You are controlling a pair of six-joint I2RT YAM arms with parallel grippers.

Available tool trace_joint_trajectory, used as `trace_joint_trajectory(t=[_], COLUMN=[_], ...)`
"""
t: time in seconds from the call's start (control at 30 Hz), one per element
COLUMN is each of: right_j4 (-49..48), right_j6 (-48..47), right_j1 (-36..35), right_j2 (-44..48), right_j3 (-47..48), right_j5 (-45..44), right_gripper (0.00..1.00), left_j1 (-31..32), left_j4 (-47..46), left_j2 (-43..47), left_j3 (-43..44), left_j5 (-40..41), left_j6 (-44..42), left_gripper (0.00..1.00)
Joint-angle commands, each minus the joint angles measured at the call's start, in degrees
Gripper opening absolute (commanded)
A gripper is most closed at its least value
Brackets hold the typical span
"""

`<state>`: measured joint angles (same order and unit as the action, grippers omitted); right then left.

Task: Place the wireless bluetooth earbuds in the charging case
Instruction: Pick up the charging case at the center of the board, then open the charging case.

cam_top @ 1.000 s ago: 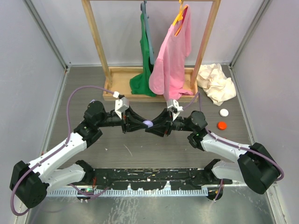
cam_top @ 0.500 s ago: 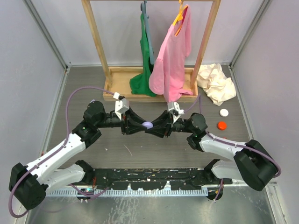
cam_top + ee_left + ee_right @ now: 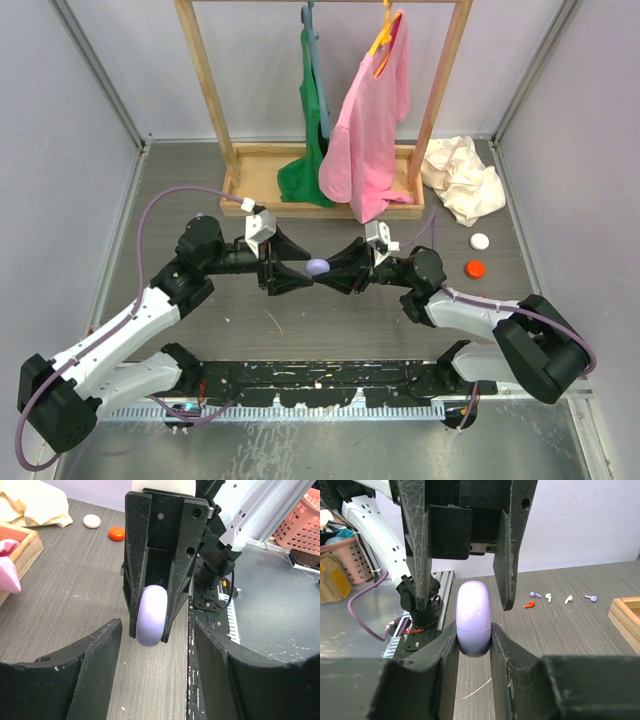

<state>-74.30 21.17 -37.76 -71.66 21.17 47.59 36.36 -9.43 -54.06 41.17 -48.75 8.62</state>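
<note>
The lavender charging case sits pinched between the fingers of the right tool, which is clamped narrow on the case's near end. The left tool faces it tip to tip, its jaws spread wide on either side of the case without touching it. Small earbuds lie on the worktop, well apart from both tools

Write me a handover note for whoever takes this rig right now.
Left gripper: fingers open on either side of the lavender charging case, not gripping it.
Right gripper: shut on the charging case, holding it above the table between the two arms.
Earbuds: several lie loose on the table, seen past the case in the right wrist view.
Done: none inserted; the case looks closed.
Left: open the case, seat the earbuds.
</note>
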Motion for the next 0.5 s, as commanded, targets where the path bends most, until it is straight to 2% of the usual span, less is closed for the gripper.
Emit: trace_joint_trajectory(t=[0.0,0.47], right_j4=[-5.78,-8.57], right_j6=[-1.55,-1.70], right_j1=[0.07,0.05], right_j2=[-0.25,-1.90], right_j3=[0.71,0.46], right_j5=[-0.80,-0.11], right_gripper=[0.13,0.13], left_j1=[0.10,0.10], left_j4=[-1.57,-3.57], left_j2=[-1.58,-3.51], left_j3=[3.37,3.86], left_j5=[0.45,8.14], left_j6=[0.73,3.65], left_gripper=[0.62,0.62])
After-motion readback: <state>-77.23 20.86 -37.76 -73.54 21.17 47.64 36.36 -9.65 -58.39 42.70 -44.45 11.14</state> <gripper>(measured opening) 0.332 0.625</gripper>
